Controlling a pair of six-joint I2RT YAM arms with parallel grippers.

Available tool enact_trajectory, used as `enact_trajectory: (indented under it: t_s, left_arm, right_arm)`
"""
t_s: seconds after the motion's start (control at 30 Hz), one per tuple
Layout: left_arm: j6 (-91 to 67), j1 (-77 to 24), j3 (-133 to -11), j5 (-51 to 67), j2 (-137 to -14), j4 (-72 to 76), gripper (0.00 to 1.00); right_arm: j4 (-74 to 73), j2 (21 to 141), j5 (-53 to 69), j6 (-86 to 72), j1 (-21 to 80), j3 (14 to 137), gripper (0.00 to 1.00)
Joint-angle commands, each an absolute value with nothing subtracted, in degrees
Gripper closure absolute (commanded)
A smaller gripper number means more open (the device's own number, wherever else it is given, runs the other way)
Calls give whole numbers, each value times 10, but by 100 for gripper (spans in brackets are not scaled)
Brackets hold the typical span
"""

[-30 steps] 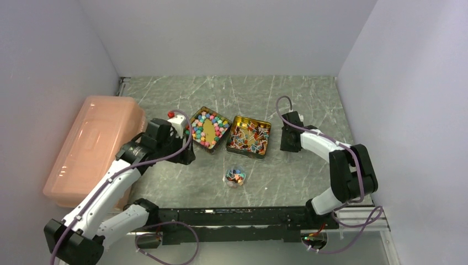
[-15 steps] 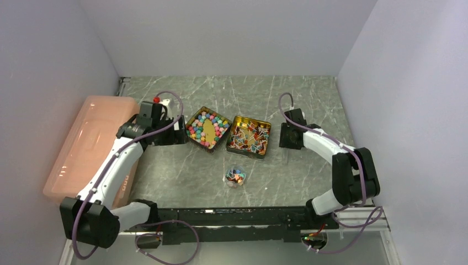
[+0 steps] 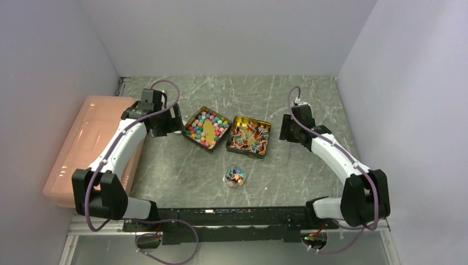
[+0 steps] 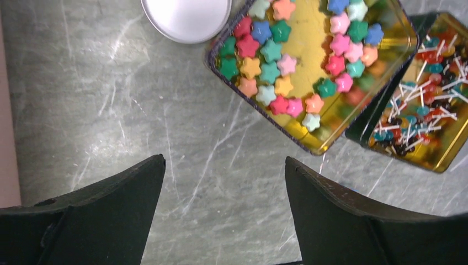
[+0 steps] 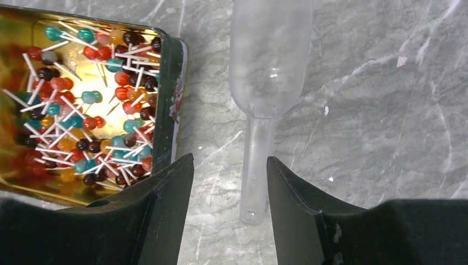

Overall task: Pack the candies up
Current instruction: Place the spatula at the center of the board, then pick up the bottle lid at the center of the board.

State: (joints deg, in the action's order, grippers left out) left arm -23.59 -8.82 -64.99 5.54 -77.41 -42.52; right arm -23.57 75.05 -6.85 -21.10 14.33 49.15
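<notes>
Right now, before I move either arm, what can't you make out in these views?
Small clear round jar: contents too small to tell in the top view; absent from both wrist views.
White round lid: cut off by the left wrist view's top edge.
Clear plastic scoop: bowl's far end cut off by the right wrist view's top edge.
Pink translucent plastic box: contents unreadable through its lid, top view.

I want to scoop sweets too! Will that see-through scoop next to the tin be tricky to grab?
Probably a bit. The scoop looks like thin clear plastic, so likely light and stiff. Its round handle lies flat on the smooth table, so it may slide or roll when the right gripper closes.
</notes>
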Motion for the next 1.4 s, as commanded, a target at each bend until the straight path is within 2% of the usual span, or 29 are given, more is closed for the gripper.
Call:
enact_trajectory:
  t_s: [0.0, 0.17, 0.63, 1.37]
  left_arm:
    - [-259, -74, -704, 22, -807, -419, 16]
    - [-269, -51, -766, 17, -866, -433, 27]
    - [-275, -13, -868, 7, -1039, -477, 40]
    - [-289, -2, -880, 16, -1165, -466, 48]
  right_arm:
    - [-229, 710, -52, -203, 140, 492, 45]
    - [-229, 679, -17, -206, 141, 481, 45]
    - [-218, 639, 47, -203, 141, 458, 44]
    - [-200, 638, 73, -202, 141, 440, 42]
